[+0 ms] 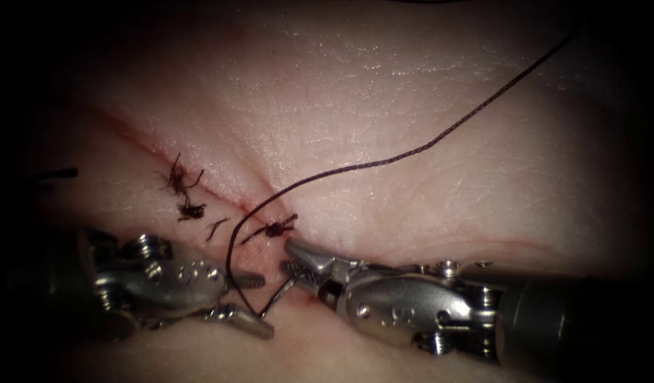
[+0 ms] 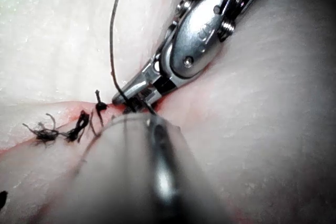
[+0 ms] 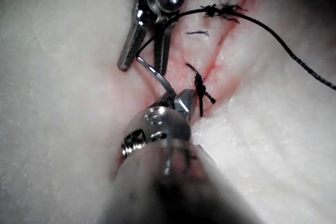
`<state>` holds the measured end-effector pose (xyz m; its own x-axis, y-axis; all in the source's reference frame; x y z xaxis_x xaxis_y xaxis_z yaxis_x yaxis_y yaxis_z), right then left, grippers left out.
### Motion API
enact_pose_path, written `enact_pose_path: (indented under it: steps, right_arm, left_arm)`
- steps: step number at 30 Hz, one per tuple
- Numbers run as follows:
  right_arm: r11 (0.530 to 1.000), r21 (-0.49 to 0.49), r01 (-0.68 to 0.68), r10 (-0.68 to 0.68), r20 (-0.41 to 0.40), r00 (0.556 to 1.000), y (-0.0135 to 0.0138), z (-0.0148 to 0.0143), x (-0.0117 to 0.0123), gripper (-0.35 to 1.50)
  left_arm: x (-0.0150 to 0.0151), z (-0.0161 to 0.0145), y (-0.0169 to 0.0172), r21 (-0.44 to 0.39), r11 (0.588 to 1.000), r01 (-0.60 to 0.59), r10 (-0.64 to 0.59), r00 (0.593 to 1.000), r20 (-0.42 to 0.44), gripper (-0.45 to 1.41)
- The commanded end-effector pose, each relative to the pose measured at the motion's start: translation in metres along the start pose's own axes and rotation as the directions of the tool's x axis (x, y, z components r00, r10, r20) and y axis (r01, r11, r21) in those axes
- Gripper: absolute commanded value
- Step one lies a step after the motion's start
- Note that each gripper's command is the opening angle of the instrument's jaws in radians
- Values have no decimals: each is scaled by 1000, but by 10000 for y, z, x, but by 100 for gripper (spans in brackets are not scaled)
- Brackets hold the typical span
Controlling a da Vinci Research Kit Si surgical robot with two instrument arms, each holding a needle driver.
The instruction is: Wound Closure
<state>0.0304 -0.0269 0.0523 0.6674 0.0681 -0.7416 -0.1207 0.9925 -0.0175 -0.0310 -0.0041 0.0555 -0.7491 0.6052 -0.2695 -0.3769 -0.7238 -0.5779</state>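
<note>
Steel needle sits low over the near end of the cut, between your two tools. It looks clear of the tissue, though its far tip is too small to be sure of.

Right tool, from the right of the cut: fingers spread open at the needle, near one end of its curve.

Left tool, from the left of the cut: fingers spread, holding nothing. The needle's other end lies in the gap between them; the right wrist view shows this best.

Thread comes down from the upper right, crosses the cut, loops past the left tool's upper finger and meets the needle at that end.

Three knots with short cut ends already sit along the cut. Red fluid lines its edges.

Judgement: you are mid-run on the closure, with the needle placed for a hand-over; which way it goes cannot be told.

If the left is to take it, you need a square grip on the curve, clear of the thread. The loop lies close to the open fingers and could get caught.
</note>
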Motion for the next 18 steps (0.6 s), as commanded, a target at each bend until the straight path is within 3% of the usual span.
enact_pose_path:
  steps: [1,18]
  right_arm:
    - [1000,7,-10,10,5,1000,-6,9,0,-35]
    - [979,87,-185,183,35,983,-32,14,-18,-35]
  left_arm:
    - [0,8,1,-1,1000,0,0,1000,0,51]
    - [0,8,1,-1,1000,-6,6,1000,1,51]
